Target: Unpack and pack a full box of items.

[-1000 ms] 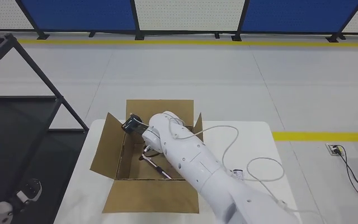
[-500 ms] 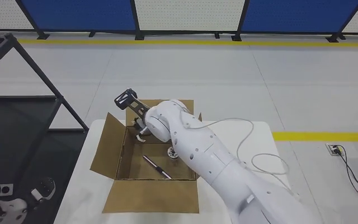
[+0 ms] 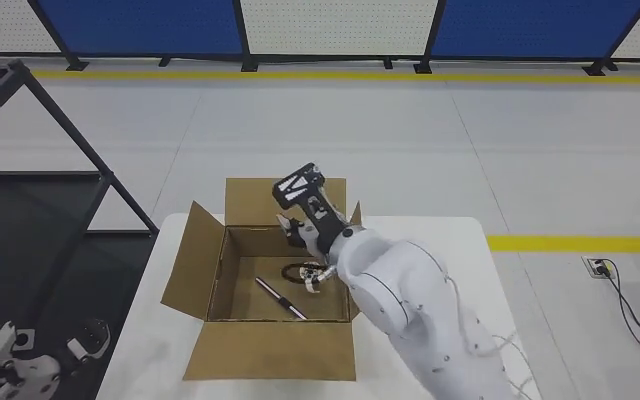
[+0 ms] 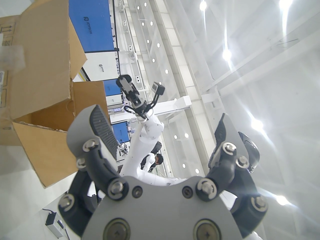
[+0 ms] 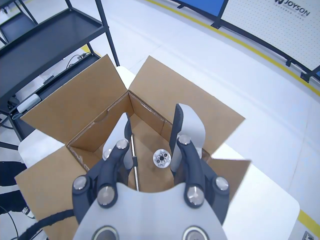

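The cardboard box (image 3: 192,262) stands on the white table (image 3: 450,240) with all four flaps folded outward. On its floor I see two things: a small round metal disc (image 5: 161,158) with holes in it, lying flat, and a thin rod (image 5: 134,161) with a dark collar, lying just beside the disc but apart from it.

The right gripper (image 3: 296,232) hangs above the box opening and points nearly sideways over it. Its jaws are spread and nothing is between them. The left gripper (image 4: 161,119) is low at the side of the box, tilted up toward the ceiling, also spread wide and empty.

I judge this to be the packing part, with an item just let go in the box and the right arm drawing away. The disc sits almost under the gap of the right gripper, so it seems the one just put down. To do it well, the arm should rise clear, keeping off the box walls, and leave the disc on the cardboard floor. The rod is close, and should stay there too. From above there is a dark ring around the disc; I cannot tell whether it is a separate part or only shade.
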{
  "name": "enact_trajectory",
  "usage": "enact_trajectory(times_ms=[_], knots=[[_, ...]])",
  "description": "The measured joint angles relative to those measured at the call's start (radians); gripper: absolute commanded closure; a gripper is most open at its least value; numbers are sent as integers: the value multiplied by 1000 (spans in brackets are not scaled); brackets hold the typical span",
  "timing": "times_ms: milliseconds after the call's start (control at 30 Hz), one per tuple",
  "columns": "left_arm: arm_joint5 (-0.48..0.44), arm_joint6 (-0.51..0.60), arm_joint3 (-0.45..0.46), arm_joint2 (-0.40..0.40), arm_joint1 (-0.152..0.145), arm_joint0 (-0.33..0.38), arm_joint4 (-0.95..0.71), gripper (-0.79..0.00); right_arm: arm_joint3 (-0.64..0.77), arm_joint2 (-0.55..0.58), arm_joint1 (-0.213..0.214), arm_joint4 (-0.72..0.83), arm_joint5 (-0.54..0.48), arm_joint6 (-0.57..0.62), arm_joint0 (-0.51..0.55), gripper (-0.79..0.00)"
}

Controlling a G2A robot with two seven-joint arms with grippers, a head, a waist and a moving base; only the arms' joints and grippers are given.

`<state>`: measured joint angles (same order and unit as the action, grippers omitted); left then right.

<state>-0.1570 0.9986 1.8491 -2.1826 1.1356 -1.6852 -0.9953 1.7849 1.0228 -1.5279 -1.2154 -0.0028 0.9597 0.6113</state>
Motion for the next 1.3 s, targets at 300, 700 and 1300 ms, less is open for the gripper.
enact_trajectory(times_ms=[300,700,1300], knots=[[4,-7,5,6,1,0,9,-785,273,150,33,-102,61,71,241,-440],[36,0,36,75,-2,30,65,-785,430,298,58,-214,188,288,537,-785],[41,10,69,126,-5,39,96,-785,109,383,56,-139,321,362,548,-785]])
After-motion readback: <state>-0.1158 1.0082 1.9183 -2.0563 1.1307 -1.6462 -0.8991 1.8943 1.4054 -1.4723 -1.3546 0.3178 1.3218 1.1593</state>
